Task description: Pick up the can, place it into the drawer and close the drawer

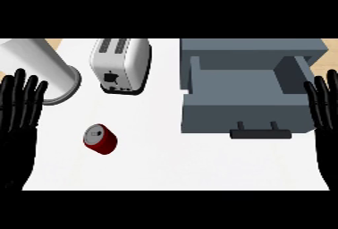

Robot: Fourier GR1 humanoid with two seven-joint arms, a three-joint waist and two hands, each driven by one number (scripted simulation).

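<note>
White counter [198, 165] fills most of the head view. On its right side sits the grey drawer [244, 117], pulled out, its cavity bare and its dark handle [260, 133] facing the robot. At the upper left stands a tall white cylinder [40, 67], and just beside it, towards the middle, a silver toaster [122, 62] with its slots up.

The left hand [20, 103] shows at the left edge and the right hand [323, 107] at the right edge. Both are released, fingers straight and pointing up, holding nothing.

The red can [101, 139] is on the counter, left of centre, below the toaster, well apart from the drawer and nearer the left hand than the right. Its silver top shows, turned up and to the left; whether it stands or lies tipped is hard to tell.

The task looks to be at its very start: the can is not yet picked up, and the drawer already stands ready to take it. The next move probably falls to the left hand, which would need to come across and down to the can, curl round its red side, and lift it clear before carrying it right over the drawer's front wall.
</note>
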